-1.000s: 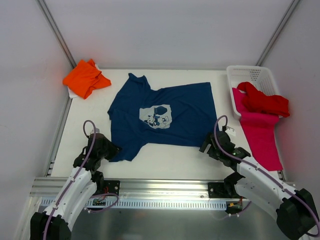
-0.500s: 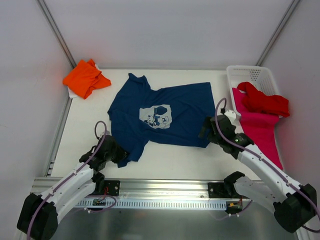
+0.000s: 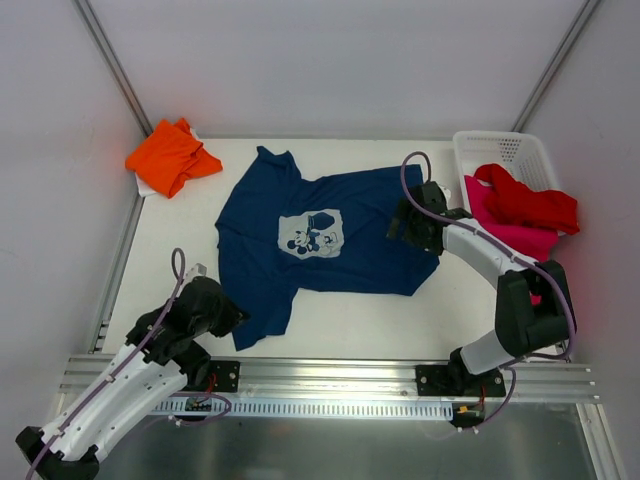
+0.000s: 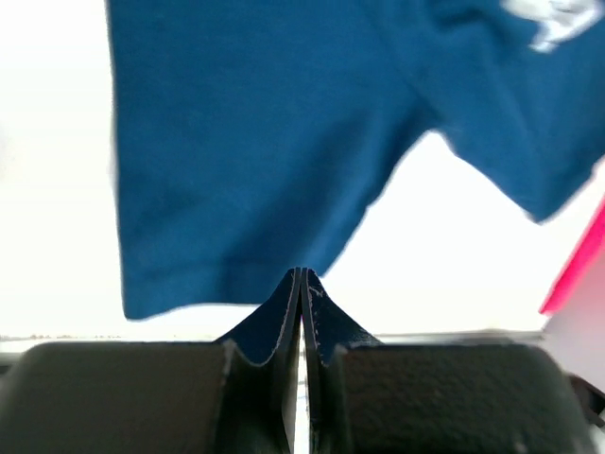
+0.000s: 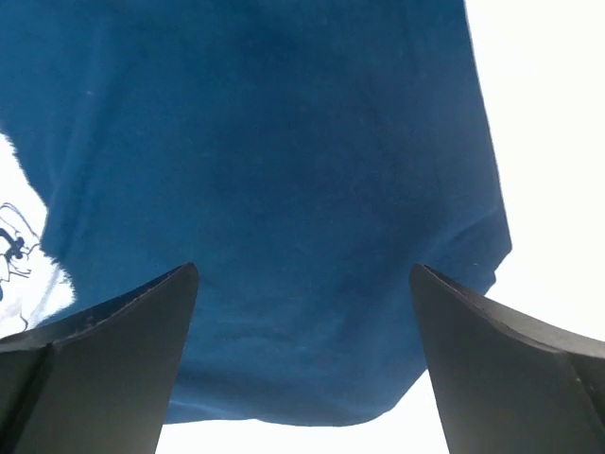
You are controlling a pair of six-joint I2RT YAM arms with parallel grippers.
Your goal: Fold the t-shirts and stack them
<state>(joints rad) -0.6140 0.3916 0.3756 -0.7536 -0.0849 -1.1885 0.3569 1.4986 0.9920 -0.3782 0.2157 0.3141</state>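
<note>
1. Down at the near left, the left arm lies low and stretched forward. Its left gripper [image 3: 230, 318] is at the near sleeve of the navy t-shirt [image 3: 350, 240], which is spread flat across the middle of the table [image 3: 340, 325].
2. The right arm is folded back, elbow high, forearm reaching in to the shirt's right-hand edge, where the right gripper [image 3: 400, 228] hangs over the cloth.
3. From overhead, neither pair of fingers can be read. The left wrist view shows its fingers pressed tight together, tips clear of the sleeve and holding nothing. The right wrist view shows its fingers spread wide and holding nothing, with navy cloth beneath and the mouse print [image 5: 19, 260] at the left edge.
4. Overhead alone shows the orange t-shirt [image 3: 170, 157] bunched at the far left corner. At the far right, the red t-shirt [image 3: 525, 205] and magenta-pink t-shirt [image 3: 520, 238] are draped over the white basket [image 3: 505, 148].
</note>
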